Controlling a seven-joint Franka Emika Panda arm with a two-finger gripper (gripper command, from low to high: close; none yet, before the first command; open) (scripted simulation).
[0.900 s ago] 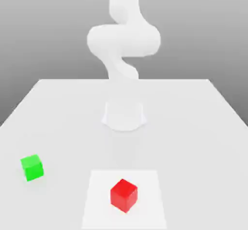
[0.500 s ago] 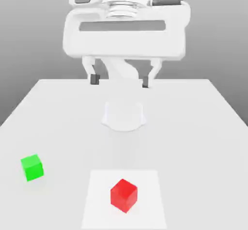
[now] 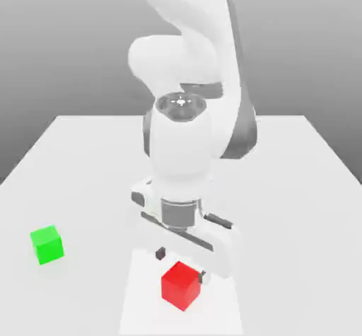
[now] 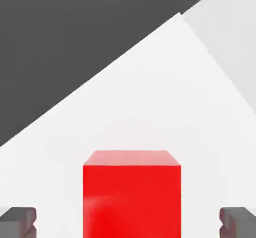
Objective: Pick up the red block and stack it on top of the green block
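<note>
The red block (image 3: 181,286) sits on a pale square patch near the table's front edge. My gripper (image 3: 182,265) hangs just above and behind it, open, with one dark fingertip (image 3: 160,253) off each side of the block. In the hand view the red block (image 4: 131,194) lies centred between the two fingertips (image 4: 18,221), with wide gaps on both sides. The green block (image 3: 47,244) rests on the table at the exterior view's left, well away from the gripper.
The white table (image 3: 297,186) stretches back to the arm's round base, which the arm's body hides. The pale square patch (image 3: 141,306) lies under the red block. Beyond the table edge in the hand view is dark floor (image 4: 75,41).
The arm has swung forward and down from high above the table's middle; the open gripper now hovers just over the red block. Neither block has moved.
</note>
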